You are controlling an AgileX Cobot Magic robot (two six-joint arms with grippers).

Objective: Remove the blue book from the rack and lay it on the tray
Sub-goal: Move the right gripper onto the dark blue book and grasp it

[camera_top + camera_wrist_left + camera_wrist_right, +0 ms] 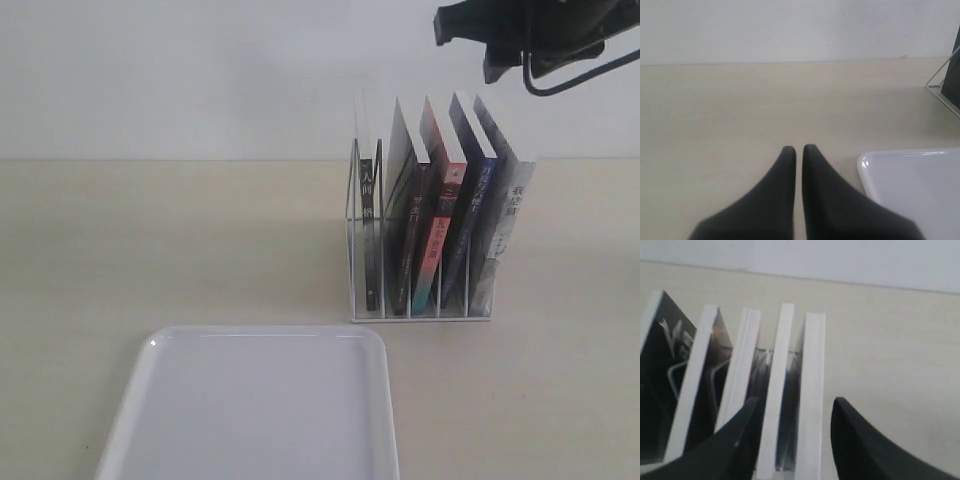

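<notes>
- The blue book [468,215] stands on end in the rack [420,318], in the second slot from the rack's end on the right arm's side, with its navy spine turned toward us.
- Close on one side we see the red-and-teal-spined book [432,250]. On the other, the pale book [508,215] fills the rack's end slot. Only thin wires part them from the blue book.
- A dark-spined book [408,240] and a grey-spined book [368,215] take the slots farther along, toward the left arm's side.
- The right hand [793,407] hangs above the rack's right-arm end, clear of the book tops, with its fingers partly open and holding nothing. In its wrist view the fingers frame the white page edges of two books.
- The left hand [799,149] hovers over the table [150,240], well off from the rack. Its fingers are drawn nearly together with a thin slit between them, and nothing is gripped.
- The tray [250,410] lies flat on the table in front of the rack, offset toward the left arm's side. A narrow strip of table separates its far rim from the rack's base, and one rounded corner sits near the left hand.
- Wide table surface runs from the rack toward the left arm's side, and a narrower band runs past its right-arm end. The wall [180,70] rises behind the rack.
</notes>
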